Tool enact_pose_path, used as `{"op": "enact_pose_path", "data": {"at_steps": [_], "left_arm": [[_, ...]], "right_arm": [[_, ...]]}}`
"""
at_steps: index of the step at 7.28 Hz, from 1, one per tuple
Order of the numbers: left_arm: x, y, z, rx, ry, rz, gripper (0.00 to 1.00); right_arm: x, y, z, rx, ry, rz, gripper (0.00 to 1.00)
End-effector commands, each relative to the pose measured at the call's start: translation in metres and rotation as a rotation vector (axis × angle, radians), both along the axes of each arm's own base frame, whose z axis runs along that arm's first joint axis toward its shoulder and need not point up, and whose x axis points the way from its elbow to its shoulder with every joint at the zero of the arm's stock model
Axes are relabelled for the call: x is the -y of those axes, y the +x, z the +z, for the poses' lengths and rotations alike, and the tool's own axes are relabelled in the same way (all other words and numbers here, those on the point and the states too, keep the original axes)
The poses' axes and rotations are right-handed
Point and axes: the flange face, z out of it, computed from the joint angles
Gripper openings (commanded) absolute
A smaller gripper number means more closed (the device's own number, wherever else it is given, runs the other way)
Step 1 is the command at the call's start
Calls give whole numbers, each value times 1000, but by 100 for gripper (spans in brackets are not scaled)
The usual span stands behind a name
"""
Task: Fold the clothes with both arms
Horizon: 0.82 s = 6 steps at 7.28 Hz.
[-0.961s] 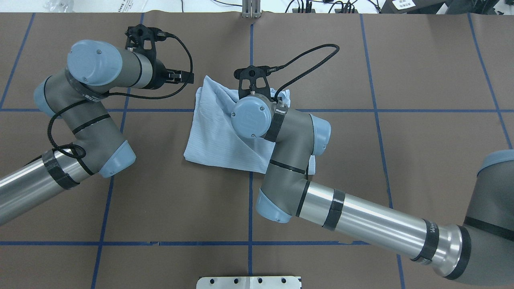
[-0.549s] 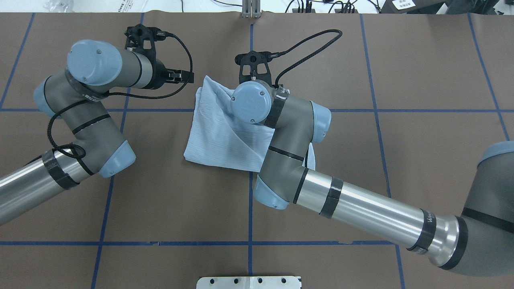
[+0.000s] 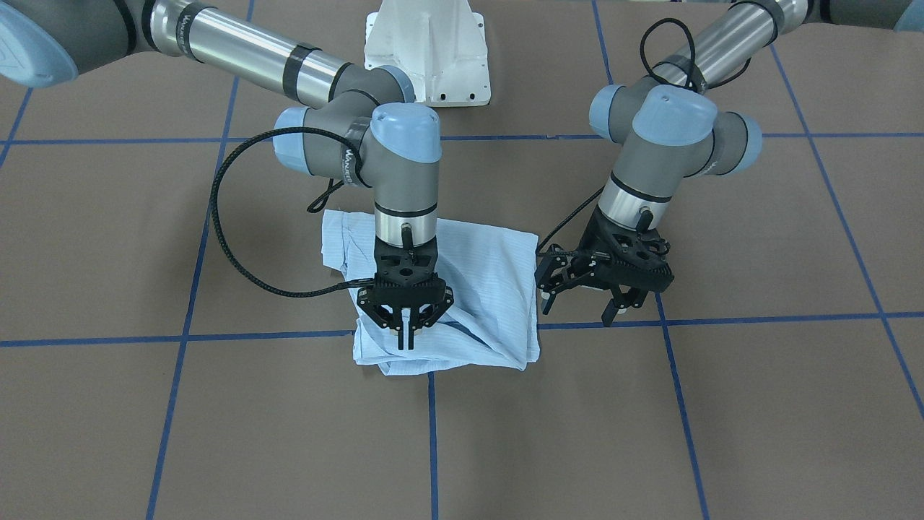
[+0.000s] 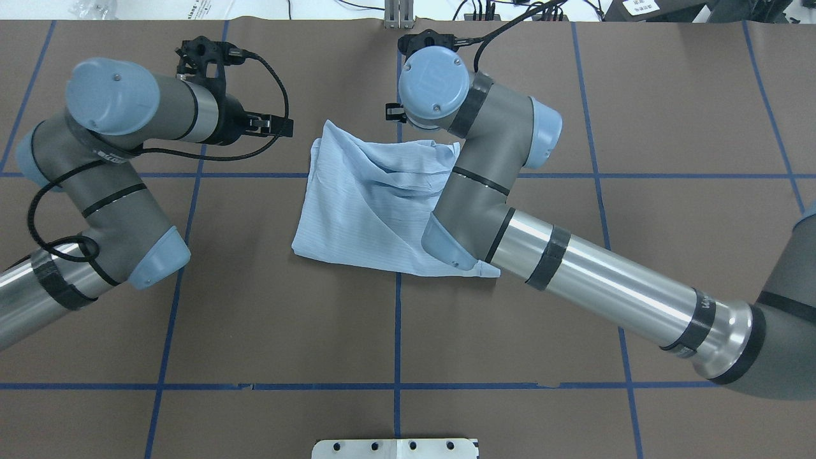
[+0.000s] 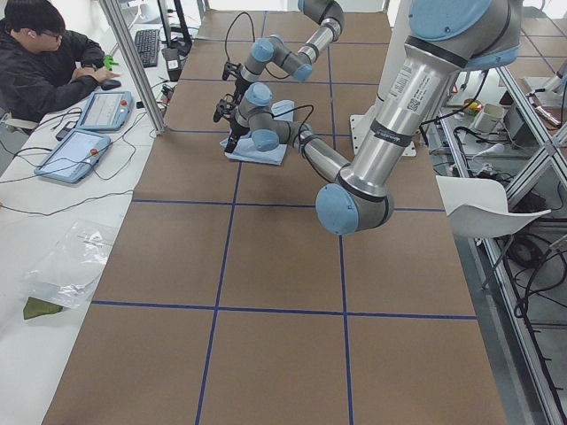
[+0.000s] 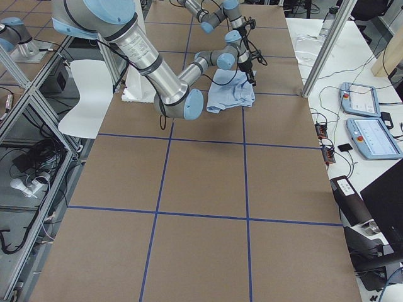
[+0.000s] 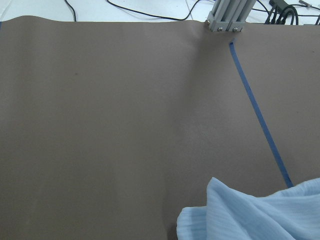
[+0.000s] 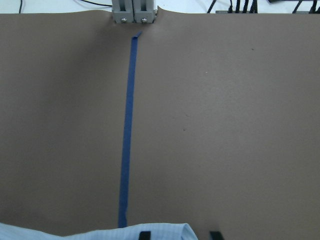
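Directions are read on the overhead view, with 12 o'clock pointing away from the robot.

1. Workpiece. The shirt [image 4: 363, 210] lies on the table [image 4: 255, 331], folded to a rough four-sided packet over a crossing of the blue tape lines [image 4: 398, 331]. Its 6 o'clock edge is smooth. A band of rumpled ridges [image 4: 395, 169] runs along the 12 o'clock edge.

2. Right gripper [image 3: 406, 341]. It points down at the packet's 12 o'clock hem. In its wrist view the fingertips [image 8: 145, 234] stand a narrow gap apart with nothing between them, so it is released. Whether they touch the cloth cannot be told.

3. Left gripper [image 3: 577, 312]. It hangs just off the 10 o'clock corner, pointing mostly down with a tilt toward 3 o'clock and clear of the cloth. Its fingers are spread and empty.

4. Arms. The right arm [image 4: 599, 287] crosses over the 4 o'clock corner. The left arm [image 4: 115, 204] stands at 9 o'clock, apart from the packet.

5. Likely hazards.
- The fabric is thin and layered. A pinch that takes only the top layer would probably peel the packet open.
- Folding over the rumpled band would trap creases.
- A tilted approach by the left gripper may push the corner instead of seizing it.
- Unequal lift between the two grippers would skew the fold.
- A low right elbow could drag the 4 o'clock corner.
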Motion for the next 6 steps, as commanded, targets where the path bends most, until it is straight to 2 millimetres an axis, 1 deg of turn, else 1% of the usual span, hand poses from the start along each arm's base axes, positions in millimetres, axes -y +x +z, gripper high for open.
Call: {"op": "enact_pose_path", "data": {"at_steps": [1, 2, 3, 4, 5, 6], "left_arm": [[-30, -56, -12, 98, 36, 40, 100], [-42, -82, -16, 150, 48, 52, 100], [-47, -114, -5, 193, 78, 87, 100], [-45, -161, 22, 245, 123, 146, 100], [-40, -222, 61, 317, 176, 208, 100], [-36, -283, 96, 404, 225, 232, 100]], "right_arm": [[-5, 85, 45, 58, -40, -63, 99], [-12, 135, 61, 37, -52, -112, 99], [-17, 180, 59, 1, -45, -169, 100], [-27, 223, 67, -37, -39, -220, 100], [-35, 268, 93, -64, -21, -278, 100], [-40, 308, 129, -82, -16, -324, 100]]}}
